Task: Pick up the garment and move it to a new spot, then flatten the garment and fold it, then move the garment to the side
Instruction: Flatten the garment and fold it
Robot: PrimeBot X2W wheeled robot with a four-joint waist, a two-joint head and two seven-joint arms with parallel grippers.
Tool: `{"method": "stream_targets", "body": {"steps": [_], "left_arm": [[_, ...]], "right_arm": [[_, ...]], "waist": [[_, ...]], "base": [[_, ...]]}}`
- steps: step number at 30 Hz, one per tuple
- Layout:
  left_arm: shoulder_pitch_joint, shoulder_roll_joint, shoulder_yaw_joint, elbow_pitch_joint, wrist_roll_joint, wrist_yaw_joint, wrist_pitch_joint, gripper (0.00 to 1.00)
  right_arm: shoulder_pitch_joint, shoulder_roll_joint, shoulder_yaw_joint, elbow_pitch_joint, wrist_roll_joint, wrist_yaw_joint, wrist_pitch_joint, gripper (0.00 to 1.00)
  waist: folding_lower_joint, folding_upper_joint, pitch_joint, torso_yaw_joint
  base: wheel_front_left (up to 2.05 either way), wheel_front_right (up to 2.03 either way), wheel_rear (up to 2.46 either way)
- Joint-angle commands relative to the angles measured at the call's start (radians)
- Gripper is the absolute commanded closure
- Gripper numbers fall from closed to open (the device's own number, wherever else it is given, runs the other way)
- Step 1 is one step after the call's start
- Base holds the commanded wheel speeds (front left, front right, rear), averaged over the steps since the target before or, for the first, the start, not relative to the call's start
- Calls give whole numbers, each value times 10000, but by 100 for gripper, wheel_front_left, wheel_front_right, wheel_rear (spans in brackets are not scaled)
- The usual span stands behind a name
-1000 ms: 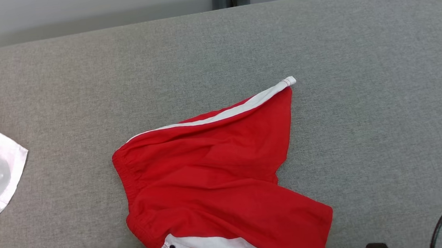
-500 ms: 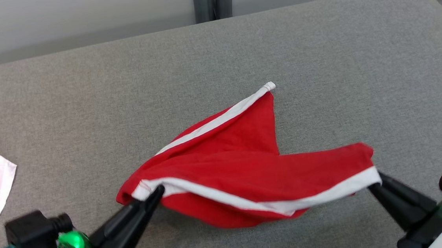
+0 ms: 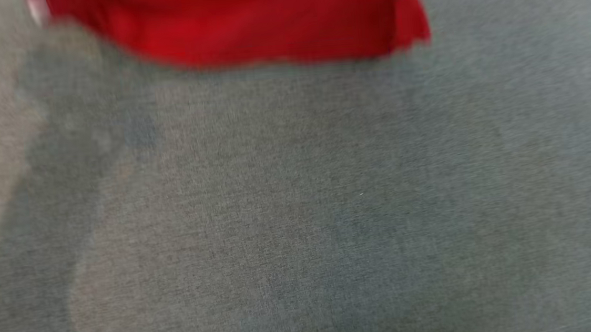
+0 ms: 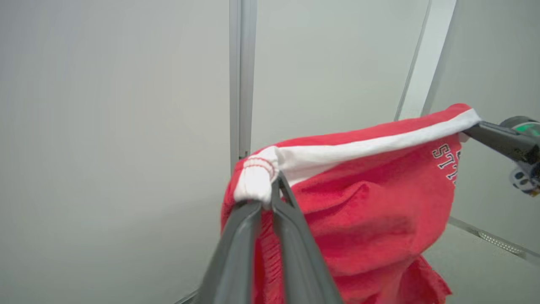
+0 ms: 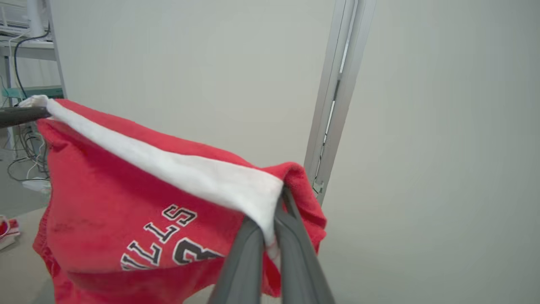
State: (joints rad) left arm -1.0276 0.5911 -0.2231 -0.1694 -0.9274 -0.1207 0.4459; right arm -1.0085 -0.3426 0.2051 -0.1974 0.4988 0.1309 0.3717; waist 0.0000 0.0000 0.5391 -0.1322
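Soft red fleece shorts (image 4: 371, 202), white-striped, lettered, hang slack over grey woven surface (image 3: 299, 213). Left gripper (image 4: 272, 196) and right gripper (image 5: 276, 213), raised, each pinch a stripe end tight.

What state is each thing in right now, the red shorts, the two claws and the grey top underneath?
red shorts: lifted up, hanging bunched from the white-striped edge, neither flat nor folded.
left gripper: shut on the gathered end of the white stripe.
right gripper: shut on the stripe's other end.
grey padded surface: below the shorts, blurred in the head view.
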Motion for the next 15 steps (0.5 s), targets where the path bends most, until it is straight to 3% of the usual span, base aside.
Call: {"method": "stream_targets", "body": {"steps": [1,5,9,12,15], "left_arm": [[-662,-153,-106,465,237,-34,-189,100],[-3165,-701,-822,2720,1381,-85,-1745,100],[-5043,-880,-1787,4365,2533,-96,-4366,100],[-5660,-1039,-2337,5448,2687,-92,-6250,100],[-5556,-878,-3141,6131,2602,-94,-6939,100]], "right_arm": [[-686,115,42,474,-291,-1,-159,100],[-3408,1181,-62,2892,-1488,-1,-1622,100],[-5284,2064,-773,4888,-2856,-3,-3342,100],[-5801,2408,-959,6142,-3451,-3,-4068,100],[-5328,2452,-474,7063,-3596,-3,-4387,100]], "waist": [[0,0,1217,245],[0,0,1647,343],[0,0,2073,375],[0,0,2237,317],[0,0,2360,292]], "base": [[0,0,0],[0,0,0],[0,0,0],[0,0,0],[0,0,0]]}}
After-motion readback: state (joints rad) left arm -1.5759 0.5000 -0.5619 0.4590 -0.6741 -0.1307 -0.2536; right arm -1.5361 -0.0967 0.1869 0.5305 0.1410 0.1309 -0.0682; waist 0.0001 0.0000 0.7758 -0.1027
